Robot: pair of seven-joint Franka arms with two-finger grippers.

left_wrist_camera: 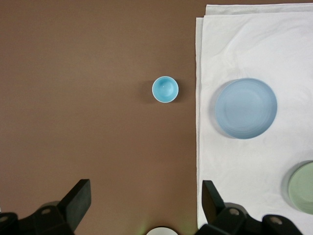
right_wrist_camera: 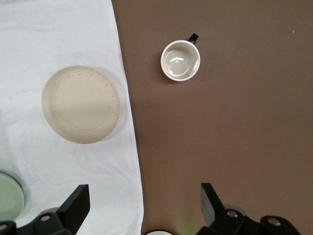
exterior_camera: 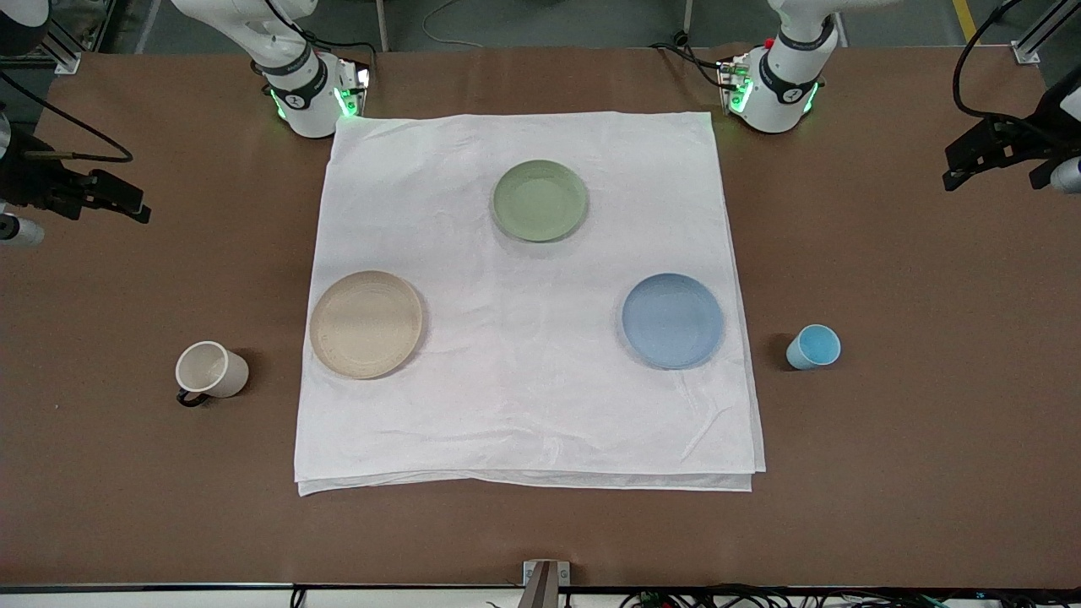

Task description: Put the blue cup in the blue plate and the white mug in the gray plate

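Observation:
The blue cup point(exterior_camera: 814, 347) stands upright on the bare brown table toward the left arm's end, beside the blue plate point(exterior_camera: 673, 320), which is empty on the white cloth. The white mug point(exterior_camera: 210, 370) stands upright on the bare table toward the right arm's end, beside the empty gray plate point(exterior_camera: 366, 323). My left gripper point(left_wrist_camera: 145, 190) is open and empty, high above the table, with the blue cup point(left_wrist_camera: 165, 89) and blue plate point(left_wrist_camera: 246, 108) below it. My right gripper point(right_wrist_camera: 144, 190) is open and empty, high above the white mug point(right_wrist_camera: 180, 60) and gray plate point(right_wrist_camera: 81, 104). Both grippers show in the front view.
A pale green plate point(exterior_camera: 540, 200) lies on the white cloth point(exterior_camera: 524, 414), farther from the front camera than the other two plates. My black grippers hang above both table ends point(exterior_camera: 80, 192) point(exterior_camera: 1001, 148). The arm bases point(exterior_camera: 304, 93) point(exterior_camera: 775, 84) sit at the cloth's corners.

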